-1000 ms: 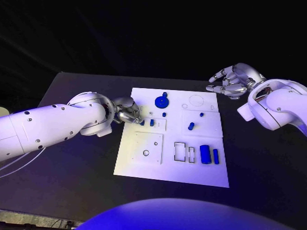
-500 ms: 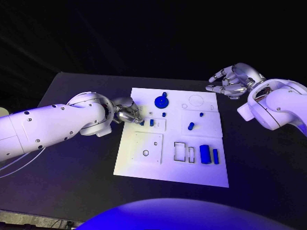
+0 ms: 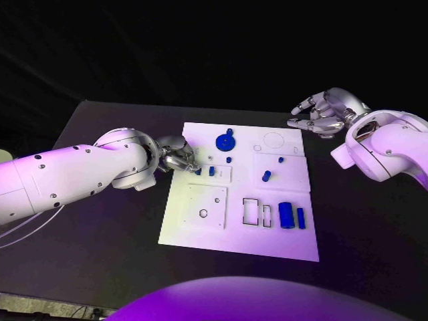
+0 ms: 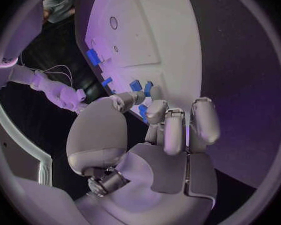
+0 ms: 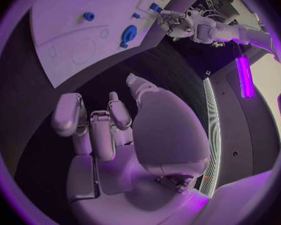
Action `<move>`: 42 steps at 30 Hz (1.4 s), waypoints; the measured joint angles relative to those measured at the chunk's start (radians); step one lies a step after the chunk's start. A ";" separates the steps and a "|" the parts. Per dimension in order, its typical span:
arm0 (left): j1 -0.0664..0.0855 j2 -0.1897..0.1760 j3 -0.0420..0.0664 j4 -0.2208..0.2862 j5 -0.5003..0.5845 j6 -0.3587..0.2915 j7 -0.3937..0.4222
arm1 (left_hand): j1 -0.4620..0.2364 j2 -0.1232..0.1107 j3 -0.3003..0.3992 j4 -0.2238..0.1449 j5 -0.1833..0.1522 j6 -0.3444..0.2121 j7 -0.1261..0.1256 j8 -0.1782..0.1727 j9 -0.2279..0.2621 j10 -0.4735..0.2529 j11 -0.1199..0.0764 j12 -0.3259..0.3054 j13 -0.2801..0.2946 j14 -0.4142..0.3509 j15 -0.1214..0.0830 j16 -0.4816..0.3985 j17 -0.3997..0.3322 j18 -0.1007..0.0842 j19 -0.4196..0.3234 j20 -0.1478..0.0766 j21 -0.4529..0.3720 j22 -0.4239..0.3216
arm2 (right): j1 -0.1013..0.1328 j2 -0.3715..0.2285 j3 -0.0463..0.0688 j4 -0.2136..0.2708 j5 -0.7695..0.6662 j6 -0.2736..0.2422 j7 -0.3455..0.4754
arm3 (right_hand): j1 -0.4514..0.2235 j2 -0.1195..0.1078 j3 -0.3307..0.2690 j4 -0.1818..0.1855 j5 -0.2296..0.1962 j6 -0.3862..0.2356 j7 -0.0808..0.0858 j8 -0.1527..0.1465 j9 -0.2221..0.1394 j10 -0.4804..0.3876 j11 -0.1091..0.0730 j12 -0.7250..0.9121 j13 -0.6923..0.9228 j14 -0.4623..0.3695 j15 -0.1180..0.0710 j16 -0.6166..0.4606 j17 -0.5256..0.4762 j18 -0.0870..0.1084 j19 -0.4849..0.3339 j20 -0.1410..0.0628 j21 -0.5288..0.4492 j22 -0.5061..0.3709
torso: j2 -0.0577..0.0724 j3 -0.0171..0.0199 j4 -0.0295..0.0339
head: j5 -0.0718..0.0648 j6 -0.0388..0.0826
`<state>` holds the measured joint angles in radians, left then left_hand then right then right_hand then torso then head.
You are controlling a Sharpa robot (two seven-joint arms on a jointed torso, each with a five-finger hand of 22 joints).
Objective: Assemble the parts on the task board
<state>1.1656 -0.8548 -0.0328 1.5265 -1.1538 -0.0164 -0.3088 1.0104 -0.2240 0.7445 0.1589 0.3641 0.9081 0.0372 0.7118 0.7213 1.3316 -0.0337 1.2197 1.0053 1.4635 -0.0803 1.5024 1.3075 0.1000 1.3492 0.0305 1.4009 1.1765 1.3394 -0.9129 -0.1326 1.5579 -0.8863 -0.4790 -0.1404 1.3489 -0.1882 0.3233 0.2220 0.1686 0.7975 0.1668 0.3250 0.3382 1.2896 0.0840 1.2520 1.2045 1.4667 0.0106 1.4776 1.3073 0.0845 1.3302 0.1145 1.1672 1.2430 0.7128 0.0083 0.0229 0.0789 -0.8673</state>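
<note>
Two white arms reach over the black table [image 3: 98,267]. The task board [image 3: 204,231] lies in the middle of it. The left hand [image 3: 178,158] is at the board's nine o'clock edge, with its fingertips [image 4: 154,111] close to a small blue part [image 3: 211,171]. I cannot tell if it holds that part or only touches it. The right hand [image 3: 322,115] hangs off the board near its two o'clock corner. Its fingers [image 5: 93,122] are curled a bit but apart, and it holds nothing. On the board, a round blue part [image 3: 225,141] sits near twelve o'clock. A slanted blue part [image 3: 266,176] lies near the middle. Two long blue parts, the thick bar [image 3: 286,215] and the thin bar [image 3: 301,218], stand side by side near four o'clock.
</note>
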 measured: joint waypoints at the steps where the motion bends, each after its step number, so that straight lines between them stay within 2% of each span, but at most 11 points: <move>1: 0.000 0.000 0.000 0.000 0.000 0.000 0.000 | 0.000 0.000 -0.001 0.001 0.000 0.000 0.000 0.000 -0.001 0.000 0.000 0.000 0.000 0.000 0.000 0.000 0.000 0.000 0.000 0.000 0.000 0.000 | 0.000 0.000 0.000 0.000 0.000 0.000 0.000 | 0.000 0.000 0.000 0.000 0.000 0.000 0.000 0.000 0.000 0.000 0.000 0.000 0.000 0.000 0.000 0.000 0.000 0.000 0.000 0.000 0.000 0.000 | 0.000 0.0000 -0.0001 | 0.000 0.000; 4: 0.000 0.000 0.000 0.000 0.001 0.000 -0.001 | -0.006 -0.006 -0.022 0.016 0.000 0.003 0.002 -0.005 -0.003 0.000 0.000 0.000 0.000 0.000 0.000 0.000 0.000 0.000 0.000 0.000 0.000 0.000 | 0.000 0.000 0.000 0.000 0.000 0.000 0.000 | 0.000 0.000 0.000 0.000 0.000 0.000 0.000 0.000 0.000 0.000 0.000 0.000 0.000 0.000 0.000 0.000 0.000 0.000 0.000 0.000 0.000 0.000 | 0.000 0.0000 0.0000 | -0.001 0.001; 17: 0.000 0.001 -0.001 -0.002 0.006 0.001 -0.005 | -0.010 -0.002 -0.100 0.066 0.000 0.013 0.002 -0.016 -0.009 0.003 0.003 0.000 0.003 0.000 0.000 0.000 0.000 0.000 0.000 0.000 0.000 0.001 | 0.000 0.000 0.000 -0.001 0.001 0.000 0.000 | -0.018 0.003 0.006 0.006 0.000 0.000 0.000 0.008 -0.002 0.000 0.000 0.000 0.000 0.000 0.000 0.000 0.001 0.000 0.000 0.000 0.000 0.000 | 0.001 0.0002 -0.0004 | -0.002 0.000; 25: -0.001 0.001 -0.001 -0.003 0.008 0.001 -0.010 | -0.010 -0.002 -0.128 0.083 0.000 0.013 0.002 -0.020 -0.011 0.003 0.003 0.000 0.003 0.000 0.000 0.000 0.000 0.000 0.000 0.000 0.000 0.001 | 0.000 0.000 0.000 -0.002 0.002 0.000 0.001 | -0.032 0.000 0.004 0.013 0.000 -0.004 -0.004 0.012 -0.003 0.000 0.000 0.000 -0.001 0.000 0.000 0.000 0.001 0.000 0.000 0.000 0.000 0.000 | 0.001 0.0001 -0.0002 | -0.002 -0.001; 42: -0.001 0.002 -0.001 -0.004 0.010 0.000 -0.013 | -0.010 -0.002 -0.144 0.093 0.000 0.016 0.005 -0.023 -0.012 0.003 0.003 0.000 0.006 0.000 0.000 0.000 0.000 0.000 0.000 0.000 0.000 0.001 | 0.000 0.000 0.000 -0.004 0.004 0.000 0.001 | -0.040 0.000 0.001 0.016 0.000 -0.006 -0.001 0.012 -0.003 0.000 0.000 0.000 -0.001 0.000 0.000 0.000 0.001 0.000 0.000 0.000 0.000 0.000 | 0.001 0.0000 0.0000 | -0.001 -0.003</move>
<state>1.1650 -0.8528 -0.0335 1.5226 -1.1435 -0.0165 -0.3222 1.0000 -0.2265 0.6001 0.2515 0.3641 0.9242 0.0426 0.6886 0.7089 1.3350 -0.0302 1.2197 1.0116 1.4634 -0.0802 1.5024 1.3075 0.0999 1.3491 0.0305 1.4010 1.1776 1.3391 -0.9133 -0.1326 1.5536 -0.8828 -0.4790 -0.1395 1.3093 -0.1882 0.3245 0.2376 0.1686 0.7911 0.1661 0.3365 0.3354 1.2896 0.0840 1.2520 1.2031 1.4667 0.0106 1.4776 1.3079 0.0845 1.3302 0.1145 1.1673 1.2426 0.7134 0.0083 0.0229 0.0775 -0.8699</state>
